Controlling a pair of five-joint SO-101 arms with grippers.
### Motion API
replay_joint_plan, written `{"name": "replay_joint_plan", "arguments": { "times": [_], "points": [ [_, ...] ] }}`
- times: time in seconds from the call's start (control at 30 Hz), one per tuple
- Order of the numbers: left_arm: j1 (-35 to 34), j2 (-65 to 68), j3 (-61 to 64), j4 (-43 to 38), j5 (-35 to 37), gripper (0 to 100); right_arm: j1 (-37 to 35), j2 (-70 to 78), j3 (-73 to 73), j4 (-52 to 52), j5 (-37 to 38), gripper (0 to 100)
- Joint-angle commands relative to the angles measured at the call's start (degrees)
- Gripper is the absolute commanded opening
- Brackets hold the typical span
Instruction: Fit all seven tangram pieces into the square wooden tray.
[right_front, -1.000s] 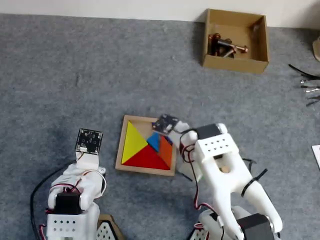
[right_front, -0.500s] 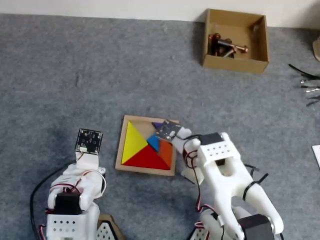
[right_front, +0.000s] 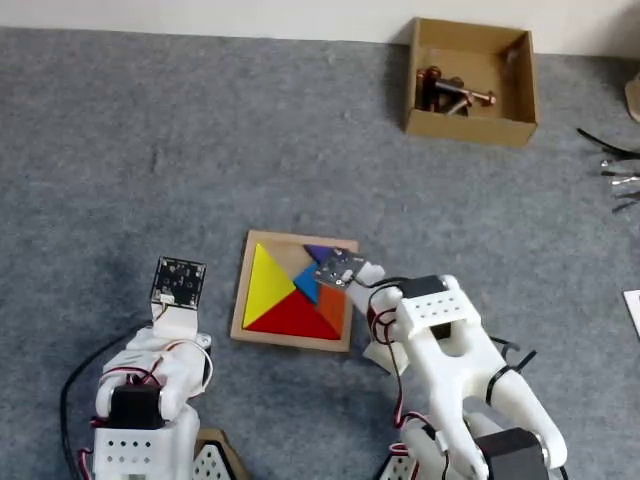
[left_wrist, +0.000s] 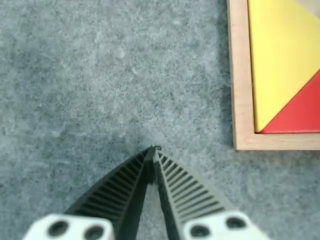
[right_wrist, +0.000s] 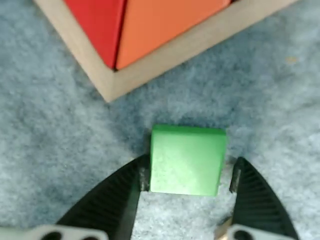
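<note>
A: Where is the green wooden square (right_wrist: 187, 160)?

B: It lies flat on the grey fuzzy counter (right_front: 150, 130), just beside a corner of the square wooden tray (right_wrist: 102, 75). In the high view that is the tray's lower right corner, a bit below the middle of the frame.

A: Does the right tool (right_wrist: 189, 172) have it?

B: Not that I can see. The tool is spread apart, with one finger on each side of the square. One finger looks to be touching it, and the other is a tiny bit off.

A: So what could go wrong?

B: The square is thin and the counter is soft. If the fingers close too high, they could slip over the top and grab nothing. If one finger gets there first, it could push the square sideways or turn it.

A: And the tray?

B: It is very near. A bump on the rim could shake the red wooden triangle (right_wrist: 95, 20) and the orange wooden piece (right_wrist: 165, 20) out of place. And a square held crooked may not drop into its gap.

A: What about the left tool (left_wrist: 152, 150)?

B: It is clenched tight and holds nothing. It is over the counter by the tray's left edge, near the yellow wooden triangle (left_wrist: 280, 60), so it is out of the way.
</note>
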Motion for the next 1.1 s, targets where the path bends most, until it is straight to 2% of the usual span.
{"name": "replay_joint_plan", "arguments": {
  "times": [0.0,0.07,0.23,0.43,0.53,0.8,1.07],
  "points": [
    [-0.48,-0.31,1.1,0.26,-0.26,1,0.66,-2.33,-0.66,-0.66,0.26,24.5],
    [-0.48,-0.31,1.1,0.26,-0.26,1,0.66,-2.33,-0.66,-0.75,0.26,22.6],
    [-0.48,-0.31,1.1,0.26,-0.26,1,0.66,-1.89,-0.66,-0.75,0.26,10.5],
    [-0.48,-0.31,1.1,0.26,-0.26,1,0.66,-2.07,-0.57,-0.84,0.26,4.6],
    [-0.48,-0.31,1.1,0.26,-0.26,1,0.66,-2.33,-0.66,-0.84,-3.96,0.2],
    [-0.48,-0.31,1.1,0.26,-0.26,1,0.66,-2.42,-5.05,-0.4,-6.68,0.5],
    [-0.48,-0.31,1.1,0.26,-0.26,1,0.31,-2.42,-13.76,-0.31,-14.42,0.5]
  ]
}}
